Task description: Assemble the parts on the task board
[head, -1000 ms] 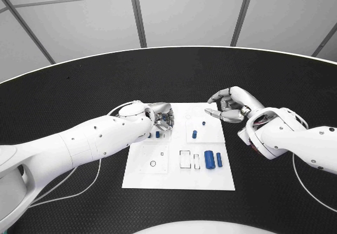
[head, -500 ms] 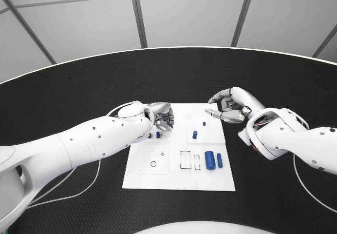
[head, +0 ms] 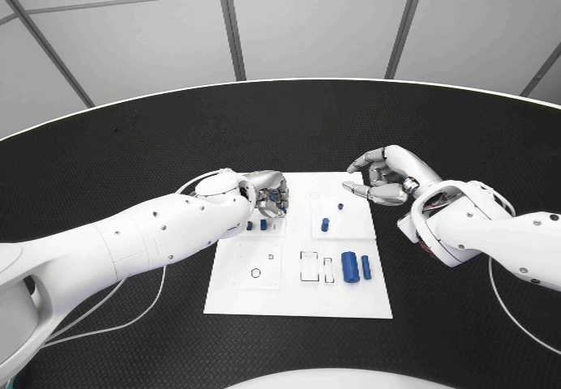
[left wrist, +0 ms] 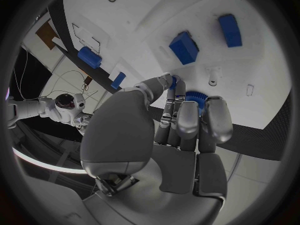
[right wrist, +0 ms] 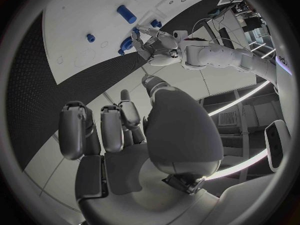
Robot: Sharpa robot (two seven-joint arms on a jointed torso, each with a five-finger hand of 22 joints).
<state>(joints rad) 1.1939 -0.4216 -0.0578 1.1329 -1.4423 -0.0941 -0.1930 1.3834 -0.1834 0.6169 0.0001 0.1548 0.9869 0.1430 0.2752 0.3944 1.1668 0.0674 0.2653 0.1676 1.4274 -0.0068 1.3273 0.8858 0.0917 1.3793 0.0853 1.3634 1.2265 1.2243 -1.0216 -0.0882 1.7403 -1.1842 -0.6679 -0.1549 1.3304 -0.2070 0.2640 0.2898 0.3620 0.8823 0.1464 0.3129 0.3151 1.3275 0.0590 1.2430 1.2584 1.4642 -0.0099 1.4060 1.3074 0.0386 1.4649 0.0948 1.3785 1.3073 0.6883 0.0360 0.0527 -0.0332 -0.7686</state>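
Observation:
The white task board (head: pixel 351 296) lies mid-table. My left hand (head: pixel 267 194) hovers over its far left part and pinches a small ridged blue part (left wrist: pixel 195 96) at its fingertips. Two blue parts (head: pixel 263 224) lie just below that hand, and they also show in the left wrist view (left wrist: pixel 184 47). Two more (head: pixel 324 224) sit mid-board. A large blue cylinder (head: pixel 349 265) and a slimmer one (head: pixel 365 266) lie at the board's right. My right hand (head: pixel 380 178) hangs over the far right corner, fingers bent but apart from the thumb, holding nothing (right wrist: pixel 119 130).
Outlined recesses (head: pixel 309 265) and round holes (head: pixel 255 274) mark the near half of the board. Black table (head: pixel 140 138) surrounds the board on all sides. My left hand (right wrist: pixel 159 47) shows across the board (right wrist: pixel 75 20) in the right wrist view.

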